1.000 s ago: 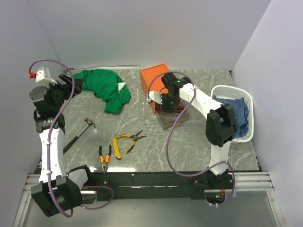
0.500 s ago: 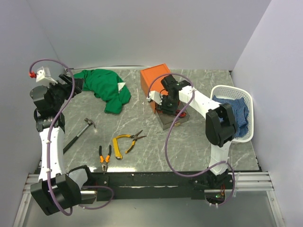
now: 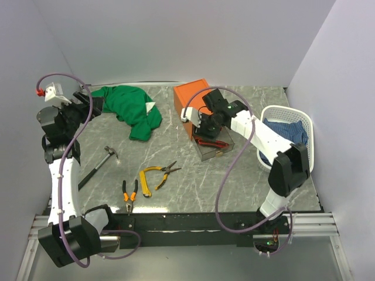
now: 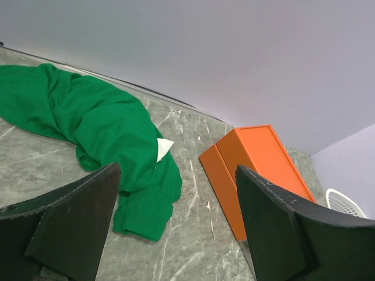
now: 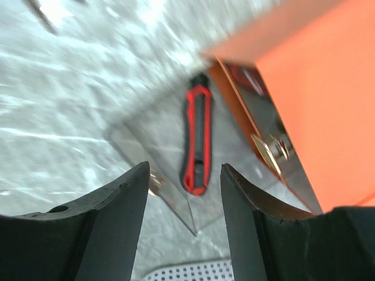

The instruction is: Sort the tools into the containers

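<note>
Orange-black pliers point(image 3: 129, 196), yellow-handled pliers point(image 3: 155, 174) and black-handled hammer point(image 3: 96, 167) lie lower left, unsorted. Red-black utility knife point(image 5: 197, 140) lies in clear plastic drawer point(image 5: 161, 120), mid-frame. Right fingers point(image 5: 117, 205) apart above it, empty. Suggest lifting straight up, clear of drawer wall. Left fingers point(image 4: 76, 216) apart, upper left.

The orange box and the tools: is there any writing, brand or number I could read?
None can be read.
The orange box shows plain faces; the red-black utility knife in the clear drawer is blurred; the white tag on the green cloth is too small to tell.
</note>
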`<state>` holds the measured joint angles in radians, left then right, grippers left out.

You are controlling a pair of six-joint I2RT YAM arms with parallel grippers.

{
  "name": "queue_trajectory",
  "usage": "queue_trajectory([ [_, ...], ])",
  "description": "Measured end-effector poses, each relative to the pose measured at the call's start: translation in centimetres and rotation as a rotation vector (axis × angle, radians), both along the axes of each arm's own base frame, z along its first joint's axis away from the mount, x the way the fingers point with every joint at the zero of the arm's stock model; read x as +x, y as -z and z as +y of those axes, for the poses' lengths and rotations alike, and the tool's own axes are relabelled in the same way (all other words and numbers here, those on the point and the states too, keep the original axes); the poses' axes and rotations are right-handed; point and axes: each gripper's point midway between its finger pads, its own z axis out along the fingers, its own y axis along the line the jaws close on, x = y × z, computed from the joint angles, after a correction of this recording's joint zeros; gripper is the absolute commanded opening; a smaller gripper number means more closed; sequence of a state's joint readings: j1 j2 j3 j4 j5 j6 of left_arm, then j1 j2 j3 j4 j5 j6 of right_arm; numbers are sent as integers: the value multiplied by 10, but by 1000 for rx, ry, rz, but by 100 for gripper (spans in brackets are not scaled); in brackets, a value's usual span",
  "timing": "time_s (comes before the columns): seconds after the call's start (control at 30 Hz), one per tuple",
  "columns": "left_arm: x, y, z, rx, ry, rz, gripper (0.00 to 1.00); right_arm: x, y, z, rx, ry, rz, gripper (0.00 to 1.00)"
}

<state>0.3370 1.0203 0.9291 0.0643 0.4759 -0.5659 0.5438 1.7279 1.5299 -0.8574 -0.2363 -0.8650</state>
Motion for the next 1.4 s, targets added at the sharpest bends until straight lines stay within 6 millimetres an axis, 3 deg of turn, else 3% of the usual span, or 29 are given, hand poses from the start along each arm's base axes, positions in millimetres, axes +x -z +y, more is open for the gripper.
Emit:
queue_trajectory([
  [0.17,-4,1,-3,-15,7,-2,85,-40,-29,45,124,-161,4,60],
  [0.37,-8,1,-6,-31,15,-1,86,-95,-26,100,169,-355,68,59],
  [0.43,-11,0,-7,-27,12,0,87,-106,-19,114,170,-384,94,59],
  [0.6,-18,6,-1,-2,-30,27,88,-99,1,157,195,-244,125,61],
  [0.67,-21,9,3,13,-59,45,89,-99,9,172,215,-158,135,70],
  [0.8,-27,9,12,20,-125,68,89,-119,14,205,279,-3,205,78],
  [0.93,-34,-5,18,29,-170,54,89,-145,25,234,316,66,299,82],
  [1.17,-49,-31,15,41,-185,11,89,-177,72,250,244,205,383,86],
  [1.4,-64,-34,15,51,-199,13,89,-180,109,249,181,382,378,85],
])
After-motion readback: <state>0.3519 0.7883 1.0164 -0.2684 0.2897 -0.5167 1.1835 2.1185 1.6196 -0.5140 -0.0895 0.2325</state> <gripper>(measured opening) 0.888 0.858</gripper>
